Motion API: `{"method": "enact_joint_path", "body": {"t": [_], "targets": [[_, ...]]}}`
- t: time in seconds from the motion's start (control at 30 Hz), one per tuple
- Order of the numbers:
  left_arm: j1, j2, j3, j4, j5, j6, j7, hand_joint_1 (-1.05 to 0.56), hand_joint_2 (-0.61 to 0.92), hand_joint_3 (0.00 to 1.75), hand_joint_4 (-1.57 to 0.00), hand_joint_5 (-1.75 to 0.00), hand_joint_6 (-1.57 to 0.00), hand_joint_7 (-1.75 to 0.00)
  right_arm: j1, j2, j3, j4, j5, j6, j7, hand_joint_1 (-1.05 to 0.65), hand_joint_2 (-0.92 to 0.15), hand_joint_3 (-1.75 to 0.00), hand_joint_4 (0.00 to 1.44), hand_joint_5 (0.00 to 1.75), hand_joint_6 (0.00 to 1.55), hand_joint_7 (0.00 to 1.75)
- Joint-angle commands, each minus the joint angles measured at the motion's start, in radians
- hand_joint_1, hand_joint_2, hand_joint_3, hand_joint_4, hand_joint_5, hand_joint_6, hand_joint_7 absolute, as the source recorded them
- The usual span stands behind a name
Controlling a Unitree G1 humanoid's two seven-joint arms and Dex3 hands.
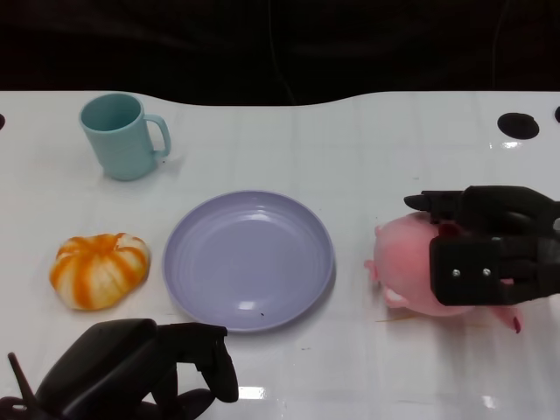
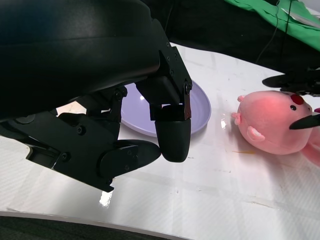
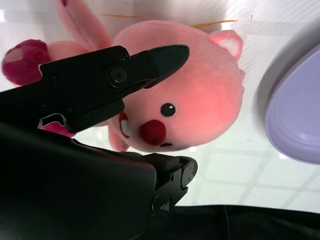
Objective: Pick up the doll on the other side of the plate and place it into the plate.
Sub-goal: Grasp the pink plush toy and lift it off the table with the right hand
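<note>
We see the round, pink plush doll (image 1: pixel 409 273) lying on the glossy white worktop (image 1: pixel 350 166), just to the right of the shallow lavender plate (image 1: pixel 249 258) and apart from its rim. Our right hand (image 1: pixel 490 249) is open above the doll: one finger lies over its top and others reach beneath its face in the right wrist view, so the black fingers (image 3: pixel 150 62) hover spread over the soft body (image 3: pixel 200 95). They have not yet closed on the plush. The doll rests on the worktop, its red nose and dark eye turned toward the wrist camera.

Our left hand (image 1: pixel 131 367) sits low at the near edge of the worktop, fingers curled in on nothing, in front of the plate (image 2: pixel 200 107).

Left of the plate lies an orange-and-white striped pumpkin toy (image 1: pixel 99 269), and behind that stands a pale teal ceramic mug (image 1: pixel 122 136).
</note>
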Motion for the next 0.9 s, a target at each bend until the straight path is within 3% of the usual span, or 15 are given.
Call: {"method": "enact_joint_path", "body": {"t": [0.03, 0.2, 0.43, 0.57, 0.6, 0.67, 0.73, 0.8, 0.9], "targets": [[0.004, 0.011, 0.002, -0.019, 0.010, 0.008, -0.013, -0.20, 0.71, 0.70, -0.71, -1.44, -0.76, -1.07, -0.044, 0.018, 0.019, 0.060, -0.003, 0.003, -0.009, -0.81, -0.92, -0.06, 0.05, 0.19, 0.17, 0.01], [0.003, 0.011, 0.000, -0.026, 0.013, 0.015, -0.015, -0.21, 0.71, 0.68, -0.71, -1.43, -0.77, -1.06, -0.090, 0.037, 0.058, 0.144, -0.013, 0.000, 0.004, -0.82, -0.92, -0.08, 0.08, 0.19, 0.20, 0.02], [-0.002, 0.012, -0.005, -0.032, 0.015, 0.022, -0.015, -0.21, 0.72, 0.67, -0.71, -1.44, -0.77, -1.07, -0.171, 0.036, 0.124, 0.217, -0.026, 0.005, 0.115, -0.85, -0.92, -0.13, 0.11, 0.20, 0.25, 0.03], [-0.004, 0.009, -0.008, -0.038, 0.017, 0.028, -0.015, -0.20, 0.72, 0.67, -0.71, -1.44, -0.77, -1.08, -0.225, 0.048, 0.145, 0.280, -0.032, -0.004, 0.127, -0.77, -0.92, -0.08, 0.31, 0.24, 0.45, 0.08], [-0.004, 0.009, -0.009, -0.039, 0.019, 0.029, -0.014, -0.21, 0.72, 0.67, -0.71, -1.44, -0.77, -1.08, -0.231, 0.055, 0.138, 0.292, -0.022, 0.000, 0.123, -0.65, -0.92, -0.07, 0.47, 0.30, 0.59, 0.11], [-0.004, 0.008, -0.009, -0.042, 0.021, 0.032, -0.015, -0.21, 0.72, 0.68, -0.71, -1.45, -0.77, -1.08, -0.241, 0.069, 0.125, 0.317, -0.002, 0.005, 0.113, -0.55, -0.92, -0.05, 0.60, 0.38, 0.74, 0.12], [-0.003, 0.006, -0.010, -0.044, 0.021, 0.036, -0.016, -0.21, 0.72, 0.68, -0.71, -1.44, -0.76, -1.08, -0.250, 0.078, 0.115, 0.336, 0.013, -0.006, 0.095, -0.46, -0.92, -0.06, 0.75, 0.72, 0.92, 0.12], [-0.003, 0.006, -0.010, -0.048, 0.021, 0.042, -0.018, -0.21, 0.73, 0.68, -0.71, -1.45, -0.77, -1.08, -0.248, 0.088, 0.108, 0.334, 0.005, -0.005, 0.036, -0.37, -0.92, -0.08, 0.76, 0.92, 1.02, 0.11], [-0.005, 0.006, -0.011, -0.052, 0.021, 0.053, -0.020, -0.21, 0.73, 0.68, -0.71, -1.46, -0.77, -1.08, -0.243, 0.099, 0.098, 0.333, 0.010, 0.000, -0.018, -0.27, -0.92, -0.08, 0.74, 0.99, 1.11, 0.14]]}}
